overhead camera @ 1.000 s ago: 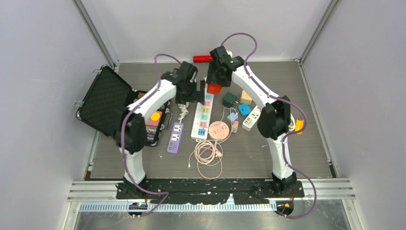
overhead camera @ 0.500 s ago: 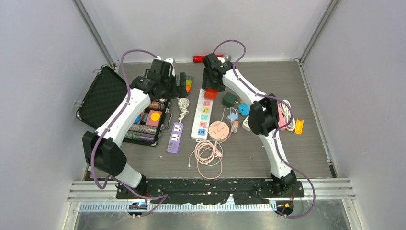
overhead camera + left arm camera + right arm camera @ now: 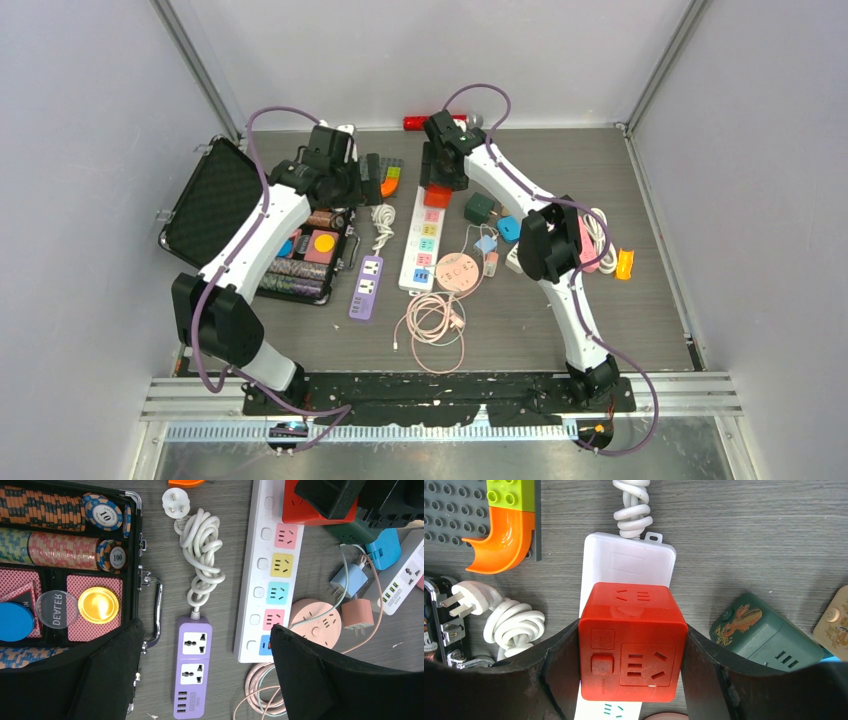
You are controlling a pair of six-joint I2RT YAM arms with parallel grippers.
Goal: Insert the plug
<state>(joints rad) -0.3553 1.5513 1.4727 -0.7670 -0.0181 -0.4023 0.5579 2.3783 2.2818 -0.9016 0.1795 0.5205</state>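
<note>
Where red cube [image 3: 631, 640] sits on far end of white strip [image 3: 629, 562], right pincer [image 3: 631, 652] grasps its sides; prongs hidden beneath, seating unclear. Over purple strip [image 3: 192, 677], left pincer [image 3: 207, 645] released, spread; case [image 3: 137, 540] partly behind its finger [image 3: 115, 675].

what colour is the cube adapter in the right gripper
Red; cube adapter shows best in right wrist view.

Grey walls [image 3: 420, 50], dark wood-grain tabletop [image 3: 640, 320] — even light

Looks like a robotics lab cell: bare grey walls [image 3: 420, 60], aluminium corner posts [image 3: 200, 70] at eleven and one o'clock.
</note>
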